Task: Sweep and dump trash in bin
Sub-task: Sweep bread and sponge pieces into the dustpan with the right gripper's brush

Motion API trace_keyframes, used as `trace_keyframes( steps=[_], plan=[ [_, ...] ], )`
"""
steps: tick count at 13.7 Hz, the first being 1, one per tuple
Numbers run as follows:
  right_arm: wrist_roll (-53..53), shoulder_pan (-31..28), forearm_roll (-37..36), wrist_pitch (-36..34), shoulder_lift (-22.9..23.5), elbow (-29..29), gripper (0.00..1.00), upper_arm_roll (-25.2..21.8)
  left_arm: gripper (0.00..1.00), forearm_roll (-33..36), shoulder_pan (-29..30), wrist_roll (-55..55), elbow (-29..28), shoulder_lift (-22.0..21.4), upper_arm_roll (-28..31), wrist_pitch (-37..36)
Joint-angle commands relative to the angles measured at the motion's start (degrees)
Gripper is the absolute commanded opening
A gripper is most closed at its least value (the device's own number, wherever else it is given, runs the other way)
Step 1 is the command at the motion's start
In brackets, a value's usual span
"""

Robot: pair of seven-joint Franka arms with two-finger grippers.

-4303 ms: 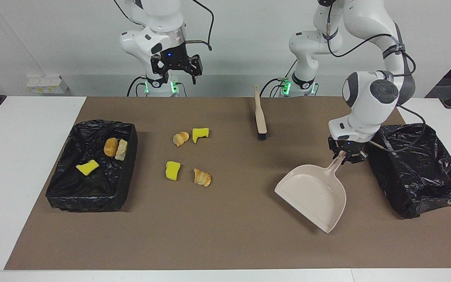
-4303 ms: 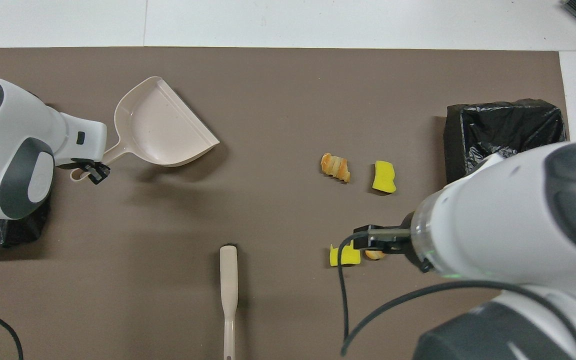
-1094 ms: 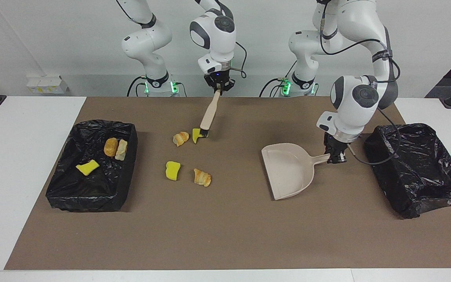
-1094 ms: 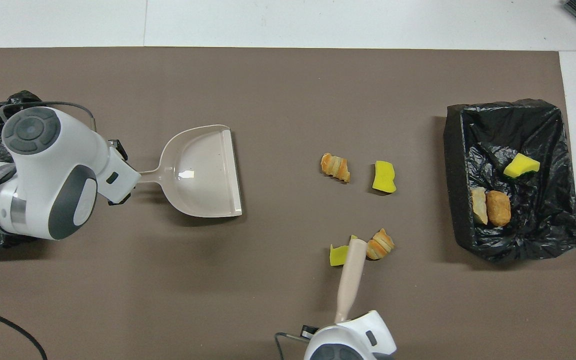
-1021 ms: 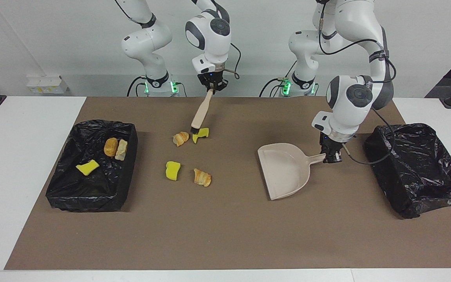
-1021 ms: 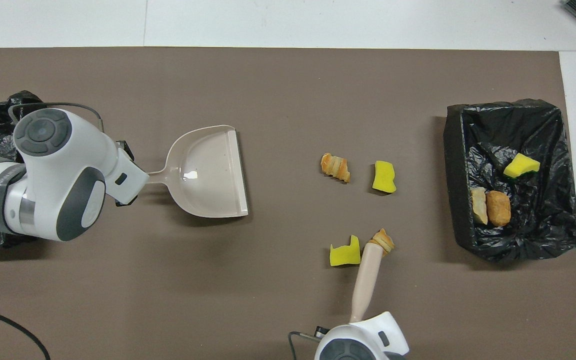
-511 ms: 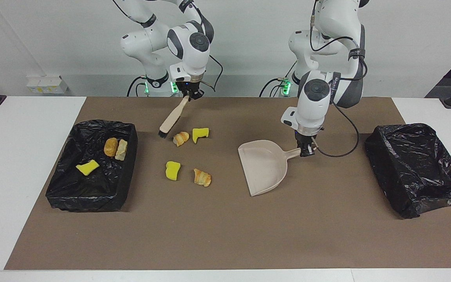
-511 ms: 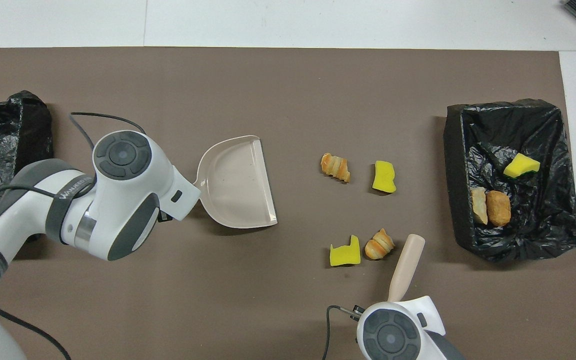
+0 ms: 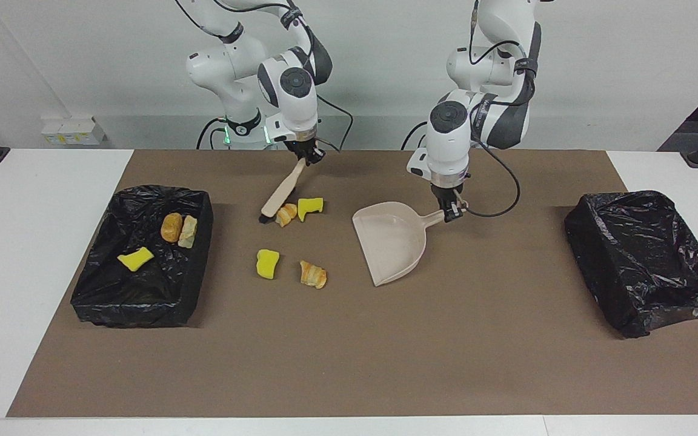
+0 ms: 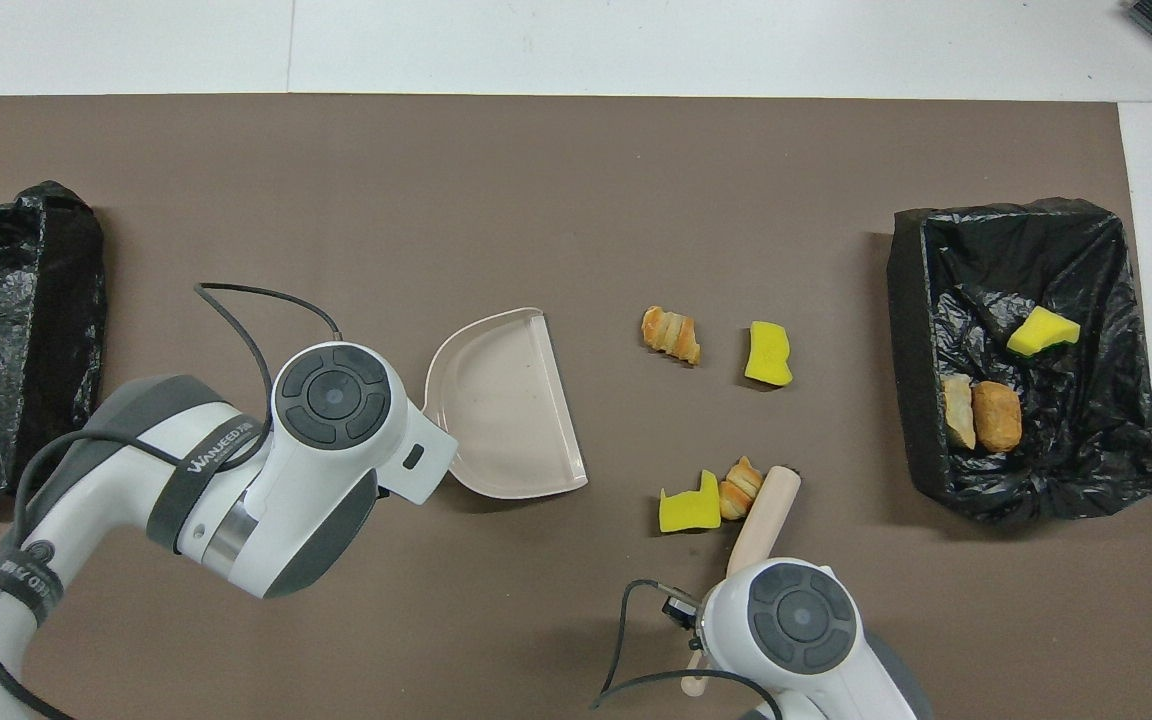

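Beige brush (image 9: 280,194): clamped in my right gripper (image 9: 309,156); bristles now beside the croissant (image 9: 286,214), swung round from its sponge (image 9: 311,207) side.
Dustpan (image 9: 392,240): gripped by my left gripper (image 9: 451,211); carried closer to the trash.
Meaning: sweeping can begin.
Trash: four bits between dustpan and bin, three in the bin (image 9: 143,303).
Surface: brown mat (image 9: 349,363).
Room: white wall (image 9: 385,60).

A mat (image 9: 349,363) covers the table, with 1 bin (image 9: 143,257) at the right arm's end and another bin (image 9: 646,260) at the left arm's end. 3 bits of trash (image 9: 170,227) lie in the first bin. 4 more bits (image 9: 312,274) lie on the mat between that bin and the dustpan (image 9: 391,242). The brush (image 9: 279,197) head touches the bit (image 9: 286,214) nearest the robots, which lies just beside another bit (image 9: 310,208)
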Motion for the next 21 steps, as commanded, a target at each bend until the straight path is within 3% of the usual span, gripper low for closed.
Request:
trace_keyframes(
  steps=[1, 5, 9, 21],
  plan=[
    [-0.8, 0.0, 5.5, 0.4, 6.6, 6.8, 0.00, 0.1, 0.00, 1.2, -0.3, -0.6, -2.3, -1.9, -0.6, 0.1],
    [-0.9, 0.2, 12.4, 1.5, 10.9, 13.6, 0.00, 0.1, 0.00, 1.2, -0.3, -0.7, -2.4, -1.5, -0.8, 0.7],
    [-2.1, 2.3, 18.6, 5.6, 11.9, 14.8, 0.00, 0.1, 0.00, 1.3, -1.0, -1.0, -3.7, -0.9, -0.9, 4.4],
    [-4.3, 10.4, 18.8, 12.6, 15.8, 23.2, 0.00, 0.2, 0.00, 1.1, -0.2, 0.2, -3.4, 0.2, -1.0, 8.1]
  ],
)
